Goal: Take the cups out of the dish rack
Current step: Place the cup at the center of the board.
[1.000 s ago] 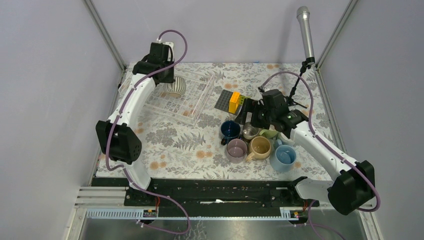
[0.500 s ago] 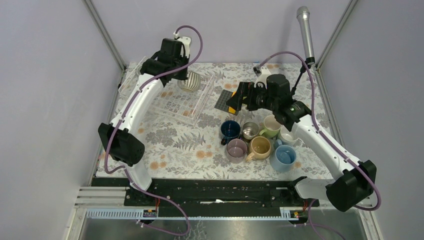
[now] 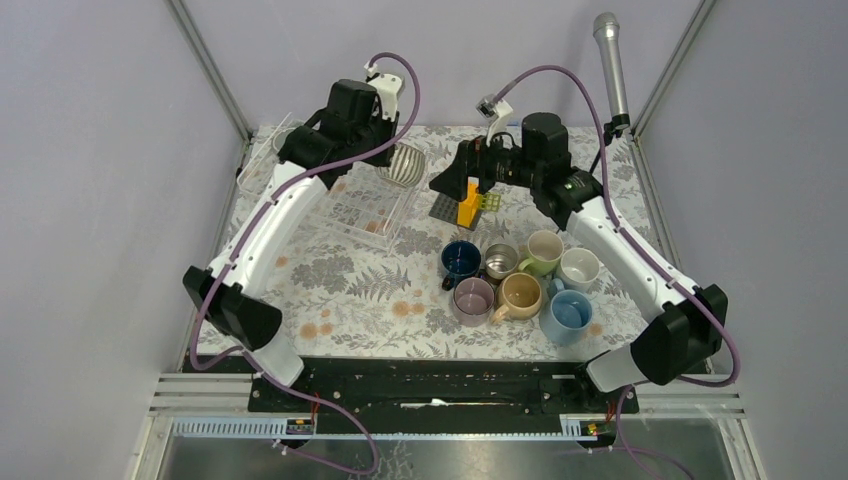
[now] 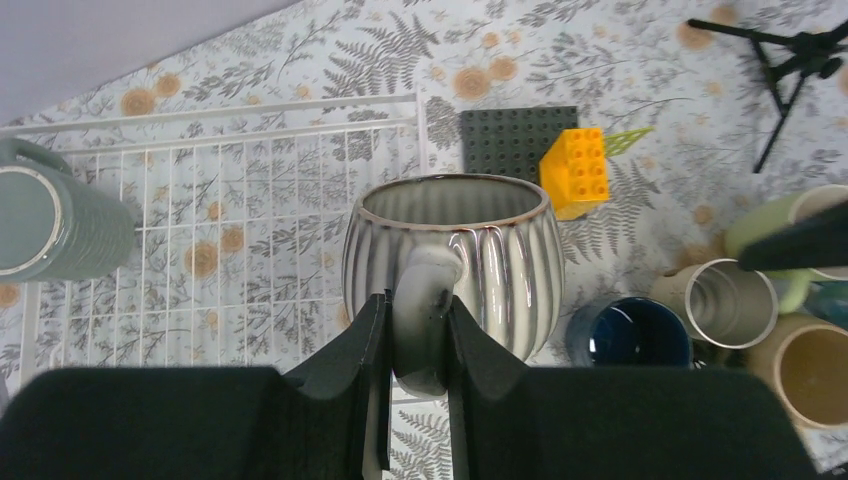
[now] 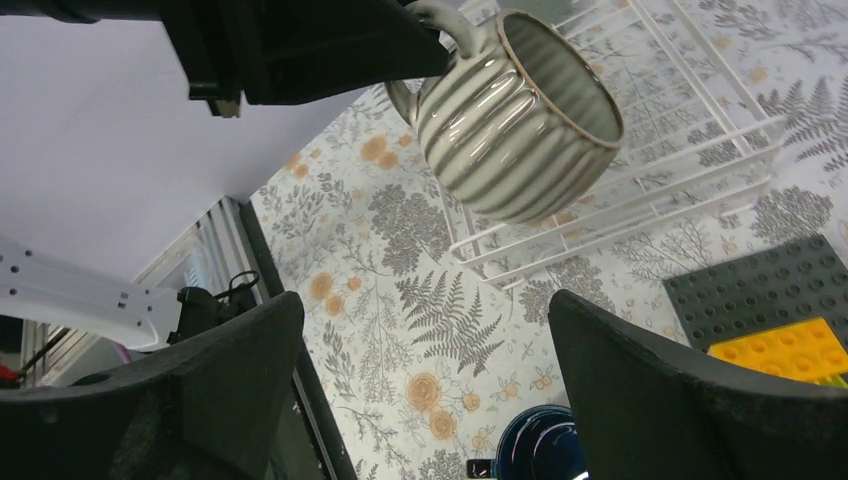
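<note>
Right of the dish rack [image 3: 350,205], toward the arm bases, seven cups [image 3: 521,295] stand clustered upright. Over the rack's right edge, the left gripper [image 4: 415,305] pinches the handle of a ribbed grey-white mug [image 4: 450,245], held clear of the wires. Just right of that edge, the right gripper [image 5: 425,300] hangs spread wide, empty. At the rack's far left, a grey mug [image 4: 55,225] stands upside down.
</note>
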Robot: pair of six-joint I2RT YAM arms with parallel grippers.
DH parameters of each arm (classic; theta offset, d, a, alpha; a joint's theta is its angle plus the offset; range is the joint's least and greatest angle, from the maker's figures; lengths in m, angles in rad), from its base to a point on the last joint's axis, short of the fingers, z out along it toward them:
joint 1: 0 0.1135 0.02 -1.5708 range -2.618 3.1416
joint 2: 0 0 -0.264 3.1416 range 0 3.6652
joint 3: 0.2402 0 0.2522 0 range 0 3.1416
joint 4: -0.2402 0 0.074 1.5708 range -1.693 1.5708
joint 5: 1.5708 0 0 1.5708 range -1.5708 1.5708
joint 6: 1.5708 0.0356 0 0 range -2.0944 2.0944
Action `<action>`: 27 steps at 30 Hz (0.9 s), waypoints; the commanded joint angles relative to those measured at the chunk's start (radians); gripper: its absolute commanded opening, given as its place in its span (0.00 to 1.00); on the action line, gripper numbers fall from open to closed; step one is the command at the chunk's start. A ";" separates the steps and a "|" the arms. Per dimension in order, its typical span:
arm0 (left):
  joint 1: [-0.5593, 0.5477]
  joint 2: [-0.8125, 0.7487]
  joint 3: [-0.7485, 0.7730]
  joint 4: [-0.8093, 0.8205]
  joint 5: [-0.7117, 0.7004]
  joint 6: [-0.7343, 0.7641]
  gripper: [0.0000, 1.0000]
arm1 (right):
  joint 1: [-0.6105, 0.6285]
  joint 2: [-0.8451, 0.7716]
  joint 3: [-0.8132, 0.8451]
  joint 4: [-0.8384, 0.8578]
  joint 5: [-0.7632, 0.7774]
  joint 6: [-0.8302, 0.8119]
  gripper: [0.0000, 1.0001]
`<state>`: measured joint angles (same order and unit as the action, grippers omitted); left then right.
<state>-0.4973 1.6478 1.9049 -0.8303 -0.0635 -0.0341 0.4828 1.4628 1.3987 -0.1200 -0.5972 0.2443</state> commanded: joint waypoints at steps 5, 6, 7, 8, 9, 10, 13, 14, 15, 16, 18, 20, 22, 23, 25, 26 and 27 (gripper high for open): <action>-0.040 -0.146 -0.034 0.077 0.124 -0.003 0.00 | -0.031 0.030 0.080 0.050 -0.214 -0.074 1.00; -0.048 -0.149 -0.039 0.077 0.132 -0.003 0.00 | -0.034 0.031 0.080 0.049 -0.226 -0.076 1.00; -0.054 -0.153 -0.046 0.075 0.140 -0.002 0.00 | -0.036 0.032 0.079 0.049 -0.235 -0.079 1.00; -0.059 -0.156 -0.050 0.074 0.145 -0.002 0.00 | -0.038 0.032 0.076 0.050 -0.240 -0.083 1.00; -0.065 -0.158 -0.053 0.070 0.149 -0.003 0.00 | -0.039 0.029 0.072 0.050 -0.246 -0.088 1.00; -0.072 -0.161 -0.054 0.066 0.153 -0.003 0.00 | -0.040 0.026 0.068 0.047 -0.251 -0.093 1.00; -0.092 -0.171 -0.070 0.059 0.172 0.000 0.00 | -0.044 0.024 0.057 0.040 -0.250 -0.107 0.99; -0.099 -0.174 -0.075 0.056 0.177 0.002 0.00 | -0.049 0.023 0.052 0.041 -0.252 -0.111 1.00; -0.105 -0.178 -0.081 0.056 0.180 0.005 0.00 | -0.052 0.022 0.049 0.040 -0.255 -0.112 1.00; -0.110 -0.182 -0.087 0.054 0.181 0.008 0.00 | -0.057 0.021 0.046 0.040 -0.258 -0.114 1.00; -0.117 -0.191 -0.095 0.055 0.185 0.011 0.00 | -0.064 0.020 0.041 0.036 -0.268 -0.119 1.00; -0.123 -0.196 -0.099 0.054 0.199 0.014 0.00 | -0.070 0.027 0.040 0.023 -0.291 -0.126 1.00; -0.131 -0.200 -0.101 0.055 0.207 0.019 0.00 | -0.076 0.039 0.041 0.008 -0.325 -0.132 1.00; -0.135 -0.200 -0.101 0.055 0.210 0.021 0.00 | -0.078 0.046 0.042 0.003 -0.344 -0.132 1.00; -0.142 -0.200 -0.102 0.055 0.211 0.026 0.00 | -0.081 0.054 0.039 0.000 -0.373 -0.127 1.00; -0.145 -0.199 -0.104 0.055 0.213 0.026 0.00 | -0.082 0.060 0.039 0.001 -0.389 -0.126 1.00; -0.148 -0.198 -0.105 0.055 0.215 0.026 0.00 | -0.081 0.063 0.041 0.000 -0.402 -0.124 1.00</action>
<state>-0.6315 1.5185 1.7882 -0.8818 0.1112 -0.0223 0.4084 1.5040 1.4345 -0.1230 -0.9016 0.1349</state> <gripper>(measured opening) 0.235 0.994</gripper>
